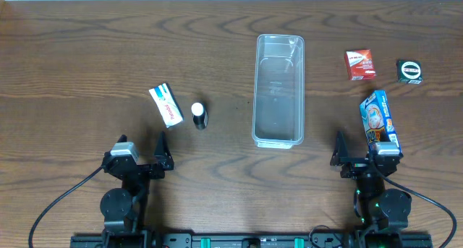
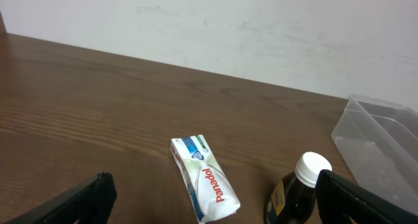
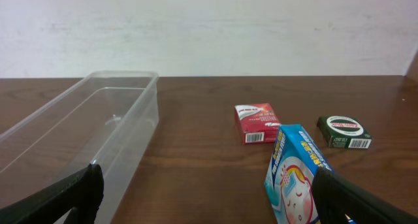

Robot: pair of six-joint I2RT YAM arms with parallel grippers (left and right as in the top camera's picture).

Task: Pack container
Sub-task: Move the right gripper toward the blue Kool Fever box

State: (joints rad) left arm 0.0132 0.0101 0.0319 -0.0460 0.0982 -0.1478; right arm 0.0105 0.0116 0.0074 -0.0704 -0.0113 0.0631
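Observation:
The clear plastic container (image 1: 278, 89) lies lengthwise at the table's middle and holds nothing; it shows in the right wrist view (image 3: 91, 126) and at the edge of the left wrist view (image 2: 382, 136). A white Panadol box (image 1: 166, 104) (image 2: 204, 178) and a dark bottle with a white cap (image 1: 199, 115) (image 2: 302, 191) lie left of it. A blue box (image 1: 379, 118) (image 3: 294, 175), a red box (image 1: 359, 64) (image 3: 256, 123) and a dark green box (image 1: 410, 71) (image 3: 344, 131) lie right of it. My left gripper (image 1: 142, 157) (image 2: 212, 201) and right gripper (image 1: 359, 155) (image 3: 208, 198) are open and empty near the front edge.
The wooden table (image 1: 87, 53) reaches a pale wall at the back. Black cables (image 1: 58, 204) run from both grippers near the front edge.

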